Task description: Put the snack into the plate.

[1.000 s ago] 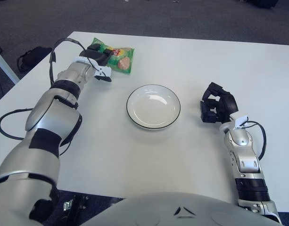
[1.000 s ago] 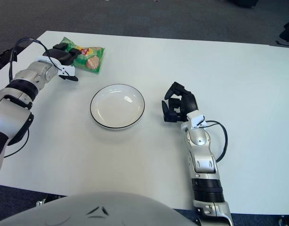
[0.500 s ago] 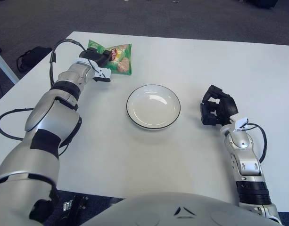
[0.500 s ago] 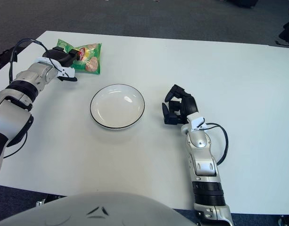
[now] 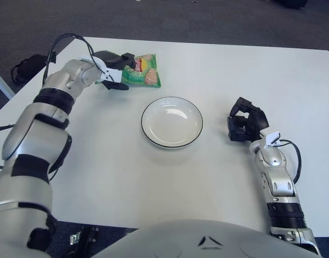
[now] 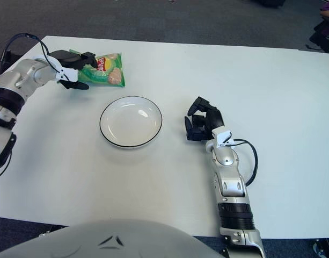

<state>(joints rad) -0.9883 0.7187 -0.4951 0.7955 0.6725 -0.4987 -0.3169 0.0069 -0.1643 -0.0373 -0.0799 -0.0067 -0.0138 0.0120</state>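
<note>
A green snack bag (image 5: pixel 143 70) lies on the table at the far left, with my left hand at its left end. A white plate (image 5: pixel 172 122) with a dark rim sits empty at the table's middle, to the right of and nearer than the bag. My right hand (image 5: pixel 246 120) rests on the table to the right of the plate, its fingers curled and holding nothing. The bag also shows in the right eye view (image 6: pixel 106 69).
The white table (image 5: pixel 218 70) stretches wide around the plate. Dark carpet floor lies beyond its far edge. A black cable (image 5: pixel 297 161) loops beside my right forearm.
My left hand has nudged the snack bag a little to the right on the table. My right hand has stayed put.
</note>
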